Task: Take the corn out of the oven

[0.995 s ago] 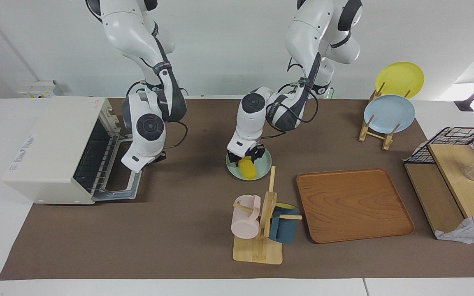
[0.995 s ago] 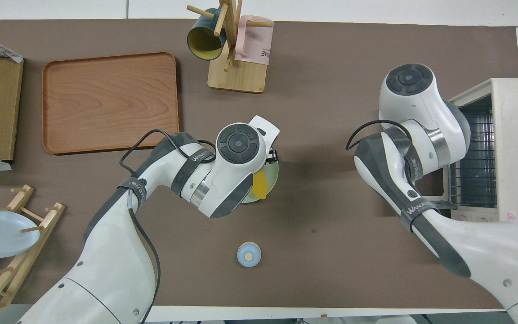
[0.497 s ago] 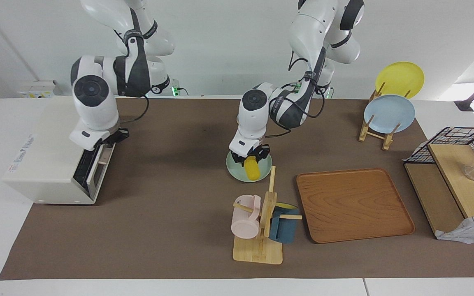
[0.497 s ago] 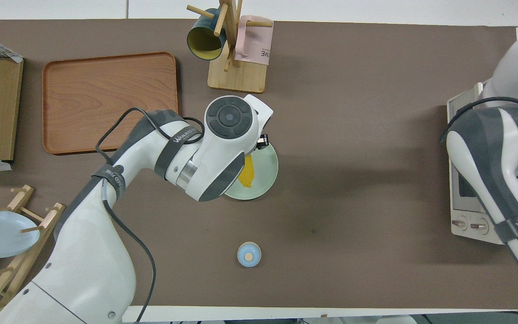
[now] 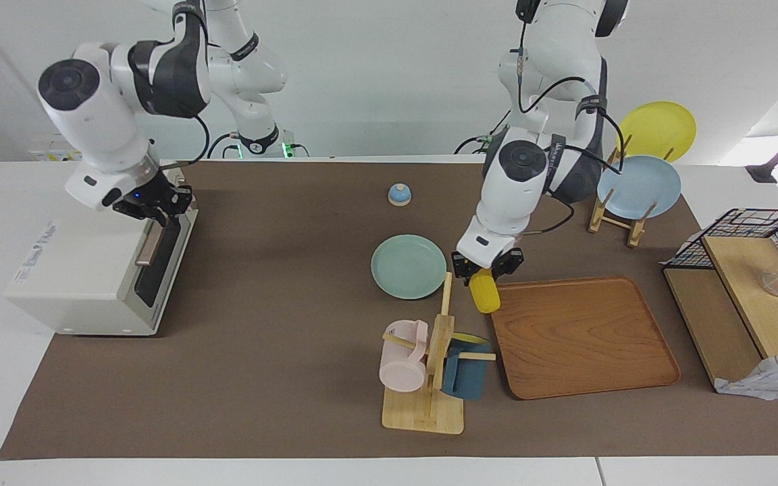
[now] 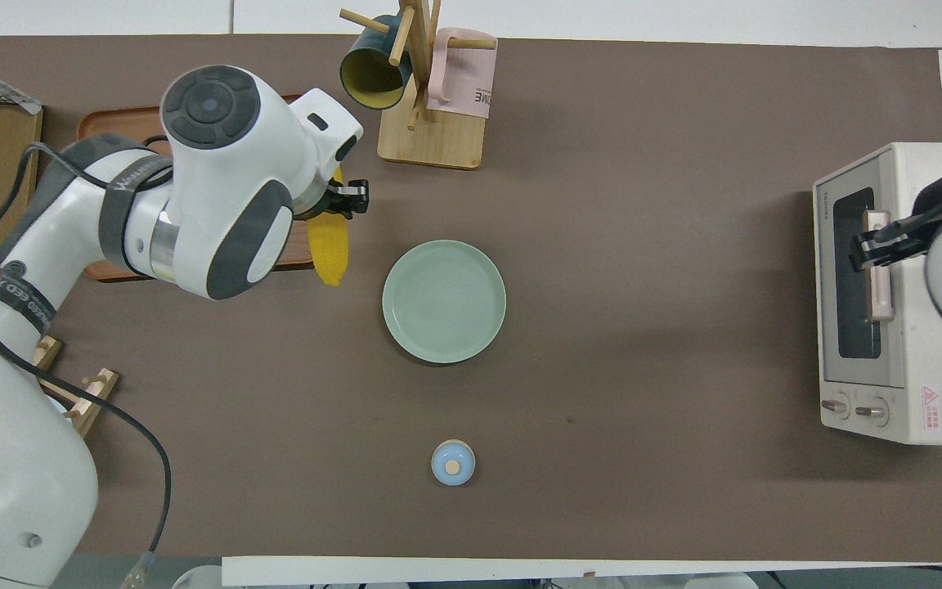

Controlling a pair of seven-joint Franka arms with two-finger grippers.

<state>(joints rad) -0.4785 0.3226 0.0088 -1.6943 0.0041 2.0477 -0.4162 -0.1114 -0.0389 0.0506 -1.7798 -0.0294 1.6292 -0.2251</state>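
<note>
We judge the task nearly finished, reading across the facing view from the oven's end of the desk (image 5: 281,378). The toaster oven (image 5: 78,266) stands with its dark glass door shut, so nothing inside it shows, and our right gripper (image 5: 152,202) sits at the top of that door with its fingers above the tan bar handle (image 6: 878,266), as the overhead view makes plain. Toward the left arm's end from the oven lies the pale green plate (image 5: 408,266), bare, with a small blue-topped knob (image 5: 399,194) nearer to the robots than the plate. Beside the plate our left gripper (image 5: 487,266) hangs in the air with its fingers clamped on the upper end of the corn (image 5: 484,294), which points down over the edge of the wooden tray (image 5: 581,337), just beside the mug rack (image 5: 429,378) with its pink mug (image 5: 402,358) and dark blue mug (image 5: 464,372). So the corn is out of the oven and the door is closed; what we see left is to lower the cob onto a resting place, most likely the tray under it, and let go. The plate stand (image 5: 622,219) with its blue plate (image 5: 639,187) and yellow plate (image 5: 656,128) plays no part.
</note>
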